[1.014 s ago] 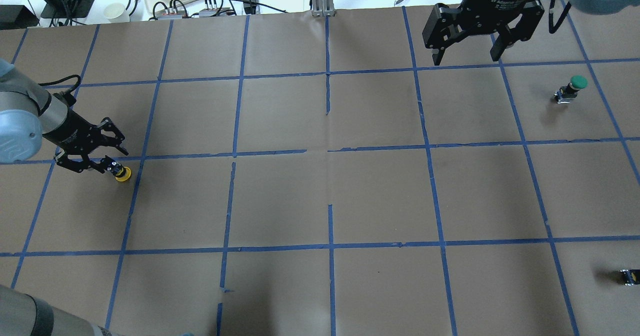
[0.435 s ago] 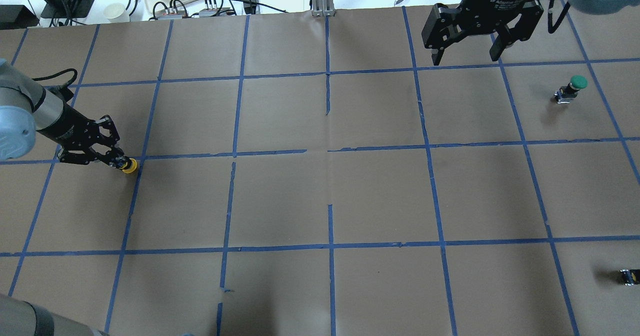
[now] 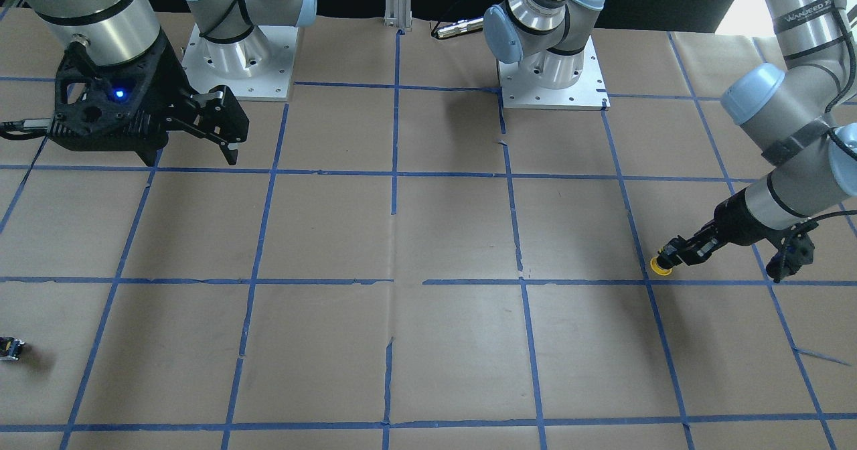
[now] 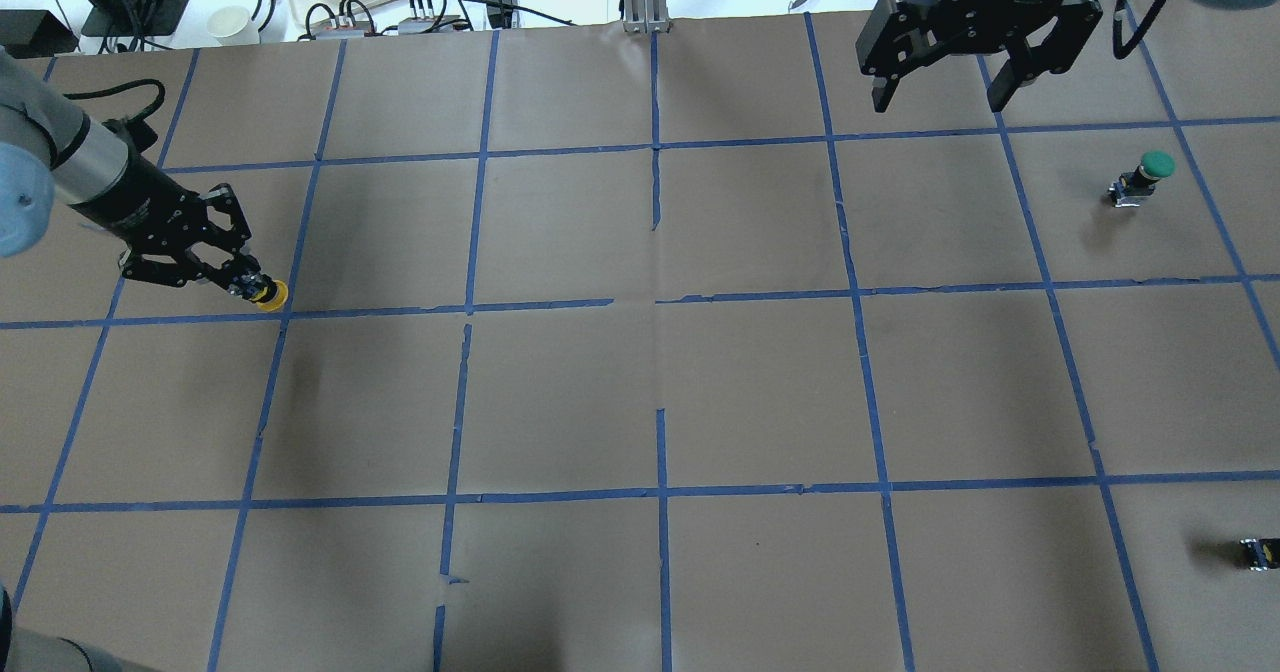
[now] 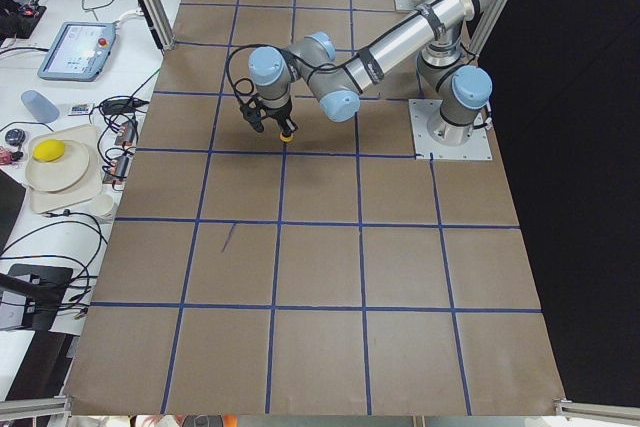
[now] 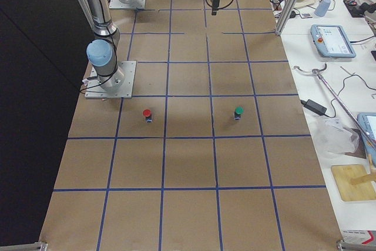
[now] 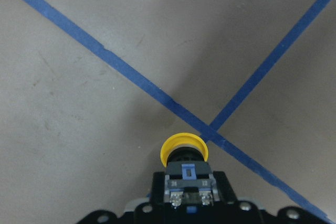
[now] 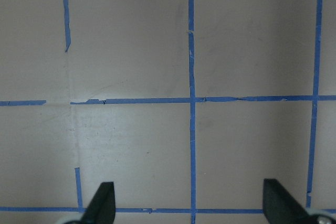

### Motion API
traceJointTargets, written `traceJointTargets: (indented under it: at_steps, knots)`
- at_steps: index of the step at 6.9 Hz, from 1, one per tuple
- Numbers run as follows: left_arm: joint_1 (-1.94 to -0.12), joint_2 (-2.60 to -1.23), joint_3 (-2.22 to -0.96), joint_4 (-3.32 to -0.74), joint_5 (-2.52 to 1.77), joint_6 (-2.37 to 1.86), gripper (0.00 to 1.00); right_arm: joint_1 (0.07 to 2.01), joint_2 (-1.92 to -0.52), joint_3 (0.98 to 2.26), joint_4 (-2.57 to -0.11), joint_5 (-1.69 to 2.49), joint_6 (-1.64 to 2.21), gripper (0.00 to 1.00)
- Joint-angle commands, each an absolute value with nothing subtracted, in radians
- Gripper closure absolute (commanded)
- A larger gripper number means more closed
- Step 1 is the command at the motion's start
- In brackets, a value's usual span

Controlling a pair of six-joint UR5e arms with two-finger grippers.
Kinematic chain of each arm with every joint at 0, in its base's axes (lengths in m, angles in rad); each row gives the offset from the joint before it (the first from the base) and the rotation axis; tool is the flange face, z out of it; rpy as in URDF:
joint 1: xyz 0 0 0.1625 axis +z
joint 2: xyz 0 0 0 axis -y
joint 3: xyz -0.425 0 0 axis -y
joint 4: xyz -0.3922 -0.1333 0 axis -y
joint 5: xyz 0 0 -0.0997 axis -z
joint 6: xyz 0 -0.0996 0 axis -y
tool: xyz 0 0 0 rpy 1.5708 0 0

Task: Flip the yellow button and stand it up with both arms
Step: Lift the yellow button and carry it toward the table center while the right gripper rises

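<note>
The yellow button (image 4: 268, 295) is held by its black-and-grey body in my left gripper (image 4: 245, 282), which is shut on it at the table's left side. The yellow cap points away from the fingers, out over a blue tape crossing. It also shows in the left wrist view (image 7: 184, 148), the front-facing view (image 3: 661, 267) and the exterior left view (image 5: 286, 136). My right gripper (image 4: 938, 102) is open and empty, high over the far right of the table. Its two fingertips frame bare paper in the right wrist view (image 8: 191, 203).
A green-capped button (image 4: 1145, 177) stands at the far right and a red-capped one (image 6: 147, 114) near the robot's base. Only the red-capped button's dark body shows at the near right edge of the top view. Brown paper with a blue tape grid (image 4: 660, 392) covers the table. Cables and dishes lie beyond the far edge.
My left gripper closed on the yellow button, then carried it a little away from the robot and to the right. The right gripper shifted slightly right and farther back, still open.
</note>
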State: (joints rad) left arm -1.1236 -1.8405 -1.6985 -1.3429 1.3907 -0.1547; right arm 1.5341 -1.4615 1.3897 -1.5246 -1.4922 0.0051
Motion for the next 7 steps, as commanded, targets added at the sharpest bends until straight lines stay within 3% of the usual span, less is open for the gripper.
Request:
traceJointTargets:
  at_steps: [1, 3, 6, 7]
  knots:
    - [-1.189, -1.832, -1.538, -1.588, 1.172, -0.271, 1.00, 1.464, -1.462, 1.381, -1.479, -1.424, 0.014, 0.00]
    - [-1.230, -1.835, -1.464, -1.777, 0.945, -0.381, 1.00, 1.345, -1.469, 1.359, -1.335, -1.363, 0.003, 0.02]
    - [-1.342, -1.827, -1.482, -1.888, 0.586, -0.501, 1.00, 1.119, -1.485, 1.361, -1.027, -1.156, -0.111, 0.04]
    - [-1.383, -1.827, -1.491, -1.900, 0.487, -0.530, 1.00, 1.079, -1.485, 1.367, -0.935, -1.059, -0.132, 0.01]
